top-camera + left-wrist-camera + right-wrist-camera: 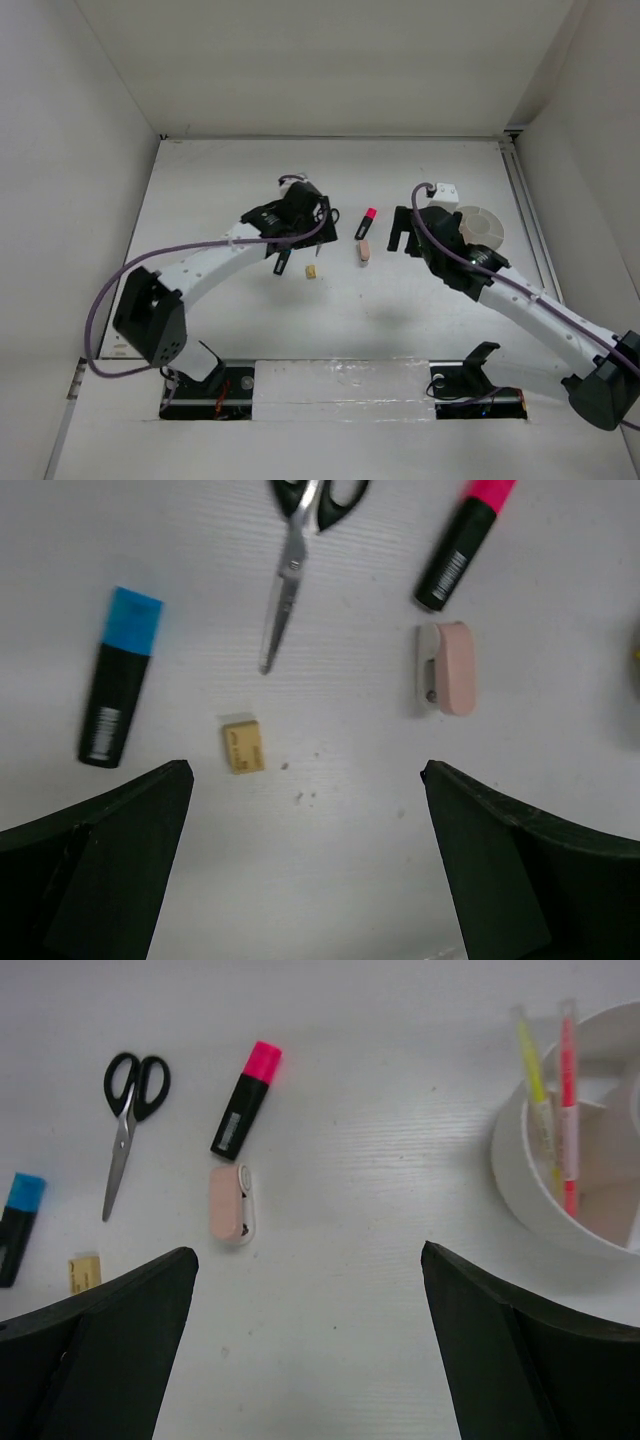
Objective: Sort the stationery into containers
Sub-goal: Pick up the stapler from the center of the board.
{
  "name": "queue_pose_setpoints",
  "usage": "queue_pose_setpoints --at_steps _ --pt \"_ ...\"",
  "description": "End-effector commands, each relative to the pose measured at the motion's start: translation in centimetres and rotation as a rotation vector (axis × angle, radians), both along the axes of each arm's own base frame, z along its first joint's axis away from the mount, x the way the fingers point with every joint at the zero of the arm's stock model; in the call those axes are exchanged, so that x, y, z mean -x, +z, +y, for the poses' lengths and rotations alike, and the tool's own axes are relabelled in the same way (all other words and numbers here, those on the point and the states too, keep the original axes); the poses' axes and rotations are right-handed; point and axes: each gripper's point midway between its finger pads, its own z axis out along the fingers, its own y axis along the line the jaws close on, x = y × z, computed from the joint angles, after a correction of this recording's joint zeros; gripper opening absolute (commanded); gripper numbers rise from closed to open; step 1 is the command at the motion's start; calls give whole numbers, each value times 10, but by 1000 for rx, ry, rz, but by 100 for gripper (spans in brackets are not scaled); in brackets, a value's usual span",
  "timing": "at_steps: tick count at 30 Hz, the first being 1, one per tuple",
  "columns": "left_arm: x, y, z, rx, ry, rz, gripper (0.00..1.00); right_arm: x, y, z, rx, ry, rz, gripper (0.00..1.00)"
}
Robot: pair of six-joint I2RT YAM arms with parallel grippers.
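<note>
Two robot arms reach out over a white table point(400, 330), each ending in a hand seen from its own wrist camera. The left hand point(307, 780) is spread wide and holds nothing, its two black fingers hanging above the table on either side of the loose stationery. The right hand point(310, 1260) is also spread wide and holds nothing, poised above bare table.

Five pieces lie flat on the table, none touching another. The black-handled steel scissors point(285, 590) lie closed, blades pointing towards the arms' bases. To their left lies a black marker with a blue cap point(115, 690). To their right lies a black marker with a pink-red cap point(460, 550), cap pointing away from the arms. Just beside that marker's black end, on the near side, lies a pink stapler with a white edge point(450, 668). A small tan block eraser point(243, 745) sits nearer the arms than the scissors' tip, between the blue-capped marker and the pink stapler.

Well apart, to the right of these pieces, stands a round white low tub point(530, 1180) with inner dividers. A pale yellow stick point(530, 1060) and a thin red pen point(568, 1080) stand inside it, side by side, leaning over its rim.
</note>
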Motion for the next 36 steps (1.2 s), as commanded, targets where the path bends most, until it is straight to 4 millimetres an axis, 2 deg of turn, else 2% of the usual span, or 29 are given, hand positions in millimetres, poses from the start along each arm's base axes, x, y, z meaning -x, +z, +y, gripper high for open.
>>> queue_pose_setpoints --at_steps 1,2,4,5,7,8,9,10,13,16,18,22,26,30,33,36 --pt "-11 13 -50 36 -71 -23 99 -2 56 -24 -39 -140 -122 100" --pt "-10 -5 -63 6 -95 11 99 1 54 -30 -16 -158 -104 100" --pt "-10 -17 -78 -9 -100 48 99 6 62 -42 1 -194 -122 100" --pt "-10 -11 -97 4 -130 33 99 9 66 -48 -5 -203 -129 100" --pt "-8 -37 -120 -35 -147 77 99 14 72 -55 -16 -213 -141 100" --pt "-11 -27 -124 -24 -147 65 99 16 71 -58 -12 -210 -139 100" --pt "-9 -44 -131 -59 -145 86 98 17 73 -58 -24 -203 -145 100" --pt "-10 -50 -130 -79 -131 103 98 19 72 -58 -20 -191 -142 100" --pt "-9 -62 -146 -88 -140 120 91 21 69 -59 -32 -176 -148 100" --pt "-8 -71 -151 -101 -124 137 86 24 62 -56 -19 -143 -134 100" --pt "-6 -77 -149 -111 -116 152 86 23 59 -55 -19 -143 -134 100" --pt "-10 -74 -147 -118 -96 139 85 21 58 -53 -17 -123 -135 100" --pt "-13 -94 -146 -166 -76 161 81 20 61 -49 -34 -95 -148 100" --pt "-15 -106 -146 -194 -64 179 61 20 61 -50 -40 -95 -155 100" --pt "-15 -110 -145 -201 -64 185 49 21 63 -52 -50 -97 -161 100" --pt "-14 -115 -144 -209 -64 192 44 22 66 -52 -57 -97 -170 100"
